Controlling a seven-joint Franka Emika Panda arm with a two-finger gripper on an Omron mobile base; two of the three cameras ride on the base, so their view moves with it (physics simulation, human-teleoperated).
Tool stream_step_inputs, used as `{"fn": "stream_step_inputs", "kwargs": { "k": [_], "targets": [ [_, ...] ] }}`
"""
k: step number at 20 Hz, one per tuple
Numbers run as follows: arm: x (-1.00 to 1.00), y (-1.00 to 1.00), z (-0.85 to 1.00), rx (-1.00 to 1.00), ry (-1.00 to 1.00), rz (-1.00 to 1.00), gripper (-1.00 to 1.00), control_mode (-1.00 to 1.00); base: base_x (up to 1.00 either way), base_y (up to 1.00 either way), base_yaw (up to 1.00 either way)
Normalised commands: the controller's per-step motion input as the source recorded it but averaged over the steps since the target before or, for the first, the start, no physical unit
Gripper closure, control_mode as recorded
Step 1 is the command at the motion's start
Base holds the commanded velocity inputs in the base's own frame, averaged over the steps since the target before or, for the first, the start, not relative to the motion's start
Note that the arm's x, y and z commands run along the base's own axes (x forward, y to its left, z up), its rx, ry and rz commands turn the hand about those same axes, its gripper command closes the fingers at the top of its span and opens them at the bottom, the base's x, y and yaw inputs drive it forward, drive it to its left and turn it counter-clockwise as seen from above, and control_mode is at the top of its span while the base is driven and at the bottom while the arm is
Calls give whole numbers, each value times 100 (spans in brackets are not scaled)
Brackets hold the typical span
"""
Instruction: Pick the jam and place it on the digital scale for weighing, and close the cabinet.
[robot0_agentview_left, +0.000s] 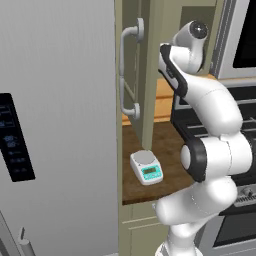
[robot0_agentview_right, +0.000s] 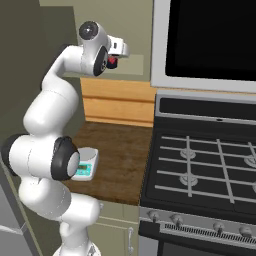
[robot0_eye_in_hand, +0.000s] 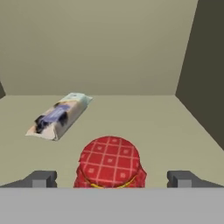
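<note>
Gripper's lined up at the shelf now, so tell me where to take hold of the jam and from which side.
Grip the jam across its round sides just below the red checked top, coming straight in from the cabinet's open front. It stands upright, centred between the open gripper's fingertips; the packet lies clear behind.

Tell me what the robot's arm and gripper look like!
The arm is glossy white and made of fat, rounded segments joined by dark bands. A dark round cap sits on its top joint. The gripper has two small dark grey, blocky fingertips. No cables show.
</note>
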Motion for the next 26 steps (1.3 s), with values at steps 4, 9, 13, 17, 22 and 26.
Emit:
{"fn": "stream_step_inputs", "kwargs": {
  "k": [4, 9, 13, 17, 22, 26],
  "targets": [
    [15, 0, -14, 0, 0, 0, -100, -100, 0, 0, 0],
    [15, 0, -5, 0, 0, 0, -100, -100, 0, 0, 0],
    [29, 2, -11, 0, 0, 0, -100, -100, 0, 0, 0],
    [28, 8, -22, 0, 0, 0, 100, -100, 0, 0, 0],
    [7, 1, -5, 0, -2, 0, 100, -100, 0, 0, 0],
    [-32, 0, -2, 0, -15, 0, 100, -100, 0, 0, 0]
  ]
}}
